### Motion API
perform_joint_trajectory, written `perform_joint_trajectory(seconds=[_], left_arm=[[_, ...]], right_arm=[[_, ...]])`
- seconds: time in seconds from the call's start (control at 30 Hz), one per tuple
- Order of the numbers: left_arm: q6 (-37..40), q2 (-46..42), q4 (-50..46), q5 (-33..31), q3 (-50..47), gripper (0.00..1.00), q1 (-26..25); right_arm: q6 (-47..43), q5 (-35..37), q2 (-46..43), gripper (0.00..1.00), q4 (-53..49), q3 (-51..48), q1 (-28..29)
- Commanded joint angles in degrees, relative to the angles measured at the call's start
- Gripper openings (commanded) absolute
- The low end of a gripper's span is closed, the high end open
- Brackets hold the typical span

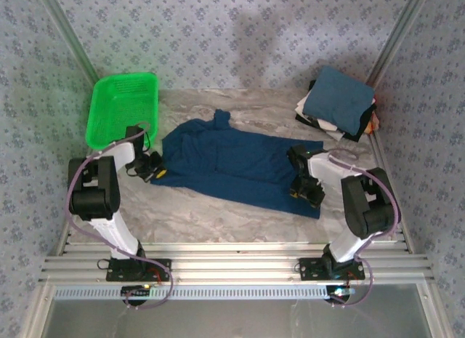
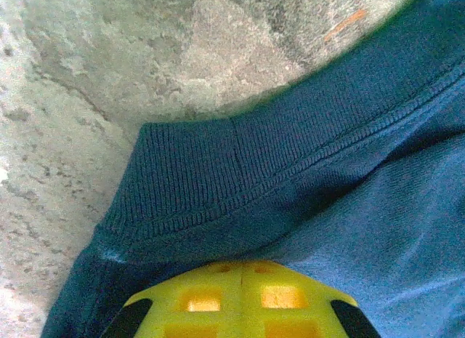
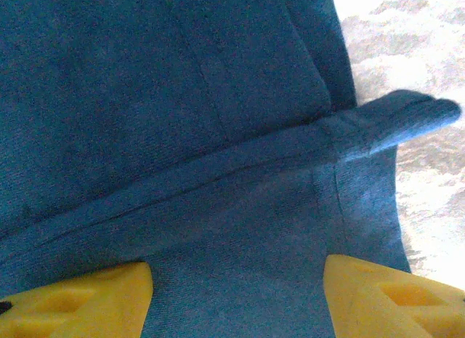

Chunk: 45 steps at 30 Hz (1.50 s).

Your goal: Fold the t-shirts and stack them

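Left claw [image 2: 240, 300], ribbed navy t-shirt [image 2: 320, 163], perhaps pinched

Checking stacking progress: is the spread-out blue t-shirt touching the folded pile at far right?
Apart. The top external view shows bare table between the blue t-shirt and the folded pile.

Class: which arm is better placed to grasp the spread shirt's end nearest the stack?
Right. The right gripper, open, sits over that end of the blue shirt; the left gripper is opposite.
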Motion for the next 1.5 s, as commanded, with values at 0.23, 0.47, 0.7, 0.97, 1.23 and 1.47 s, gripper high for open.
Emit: perform_joint_trajectory(seconds=[0.23, 0.47, 0.7, 0.97, 1.23, 1.47], left_arm=[[5.6, 1.7, -3.7, -8.0, -2.3, 0.02, 3.4], [4.8, -2.9, -3.5, -5.4, -1.5, 0.11, 3.4], [2.4, -12.2, -7.3, -0.2, 4.1, 0.51, 0.8], [1.0, -19.3, -11.3, 5.3, 13.7, 0.85, -4.1], [0.8, -16.5, -7.2, 10.7, 18.9, 0.86, -8.0], [4.9, -8.4, -3.1, 10.0, 17.1, 0.84, -9.2]], right_arm=[[1.7, 6.7, 3.3, 0.67, -6.5, -0.7, 0.6], [2.6, 6.4, -2.9, 0.74, -7.6, -0.5, 2.3], [0.0, 6.5, -12.1, 0.89, -13.2, 5.4, 4.2], [-11.8, -1.8, -30.3, 1.0, -1.9, 6.9, 5.4], [-16.8, -13.0, -28.8, 1.0, 5.3, 10.3, 1.4], [-14.1, -16.7, -11.8, 1.0, 9.9, 12.5, 2.7]])
